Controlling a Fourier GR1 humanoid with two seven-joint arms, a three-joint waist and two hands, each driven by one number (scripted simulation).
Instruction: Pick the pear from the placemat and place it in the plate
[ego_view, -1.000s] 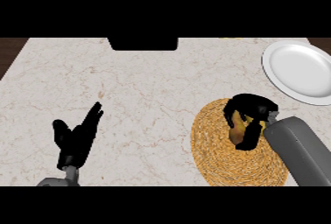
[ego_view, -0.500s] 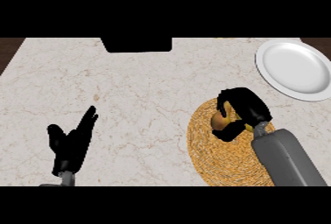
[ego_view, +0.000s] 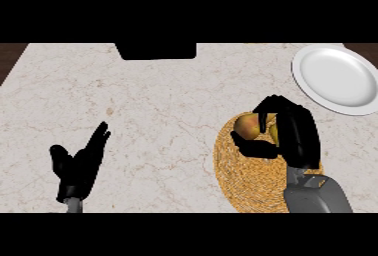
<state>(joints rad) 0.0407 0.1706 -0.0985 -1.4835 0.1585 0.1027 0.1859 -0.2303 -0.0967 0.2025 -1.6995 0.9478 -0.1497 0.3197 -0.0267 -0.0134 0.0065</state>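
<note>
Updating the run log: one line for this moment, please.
right hand: fingers curled round pear | over placemat | plate: nothing on it | left hand: open, resting

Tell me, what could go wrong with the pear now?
The right robot hand curls round the pear, but part of the pear shows past the fingers, so it might slip out on the way. The plate lies at the counter's far right edge, so a poorly aimed drop might roll off.

Right hand (ego_view: 289, 135): fingers and thumb curled round pear (ego_view: 251, 126), forearm upright. Left hand (ego_view: 80, 162): fingers straight, up, resting.
</note>
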